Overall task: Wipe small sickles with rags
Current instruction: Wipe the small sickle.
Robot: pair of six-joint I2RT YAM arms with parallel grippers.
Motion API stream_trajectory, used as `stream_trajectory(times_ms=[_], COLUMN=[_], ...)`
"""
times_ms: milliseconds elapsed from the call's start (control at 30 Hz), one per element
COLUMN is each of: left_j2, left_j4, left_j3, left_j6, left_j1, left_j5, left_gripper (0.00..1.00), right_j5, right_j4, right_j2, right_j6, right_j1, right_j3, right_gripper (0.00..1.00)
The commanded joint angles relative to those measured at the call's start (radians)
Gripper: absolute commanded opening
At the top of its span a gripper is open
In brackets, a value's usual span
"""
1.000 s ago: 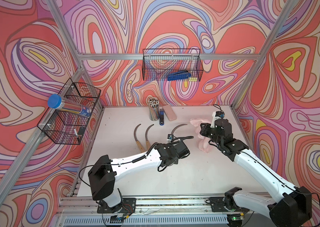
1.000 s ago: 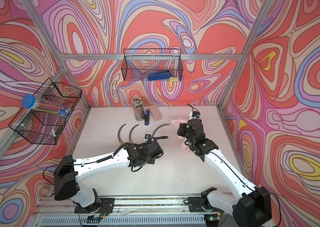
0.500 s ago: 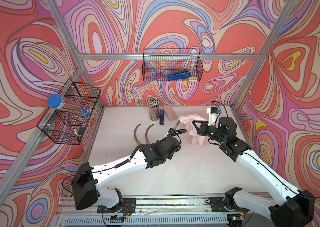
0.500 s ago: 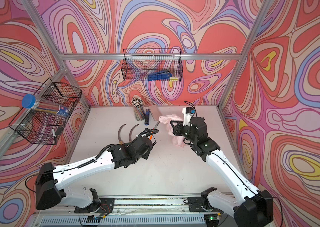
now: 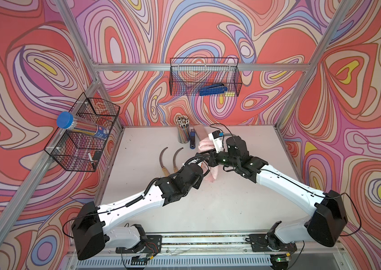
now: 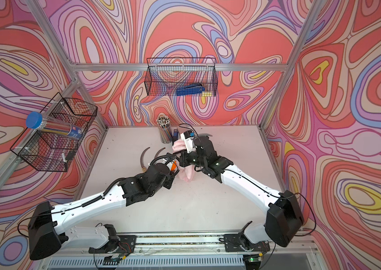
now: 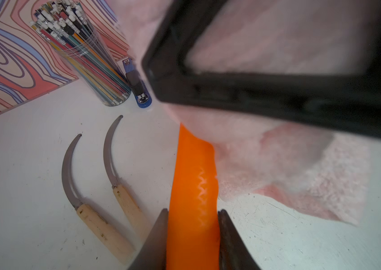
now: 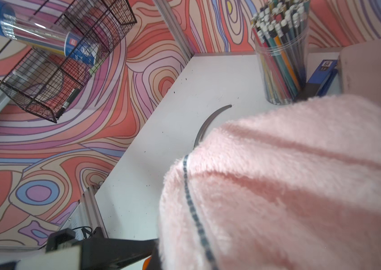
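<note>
Left gripper (image 7: pixel 193 216) pinches narrowly on the bright orange plastic handle of a small curved sickle (image 7: pixel 193 177) at frame centre in both top views, a little higher than it was a second ago. Right gripper (image 6: pixel 182 161), clamped on the fuzzy pale-pink rag (image 7: pixel 278 163), has swung leftward; the rag now covers the blade, bare before. Two wooden-handled sickles (image 7: pixel 100 228) lie unmoved left of centre.

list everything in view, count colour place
table: 1, white, centre
orange-handled sickle: 1, orange, partly hidden by rag
wooden-handled sickles: 2, pale handles, flat on table
rag: 1, pink, in right jaws
pencil cup: 1, clear, table's back
stapler: 1, blue, beside cup
case: 1, pink, beside stapler
wire baskets: 2, black, on walls
tube: 1, blue cap, left-wall basket
left arm: 1, white-black, jaws gripping orange handle
right arm: 1, white-black, jaws shut on rag
</note>
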Motion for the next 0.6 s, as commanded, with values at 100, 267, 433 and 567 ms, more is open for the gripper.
stream_trajectory(times_ms=[100, 267, 433, 567], left_j2=[-0.035, -0.051, -0.086, -0.076], left_j4=[0.096, 0.103, 0.109, 0.099], left_j3=[-0.017, -0.028, -0.058, -0.058], left_j6=[0.026, 0.006, -0.022, -0.034], left_j1=[0.003, 0.032, 0.072, 0.082], left_j5=[0.008, -0.023, -0.029, -0.051], left_gripper=[0.0, 0.0, 0.0, 0.0], right_j5=[-0.155, -0.273, -0.205, -0.02], right_j4=[0.015, -0.051, -0.134, -0.284], right_j2=[0.067, 0.151, 0.124, 0.172], right_j6=[-0.004, 0.072, 0.087, 0.066], right_j1=[0.014, 0.016, 0.077, 0.149], right_j3=[0.036, 0.103, 0.106, 0.176], right_gripper=[0.0, 0.0, 0.0, 0.0])
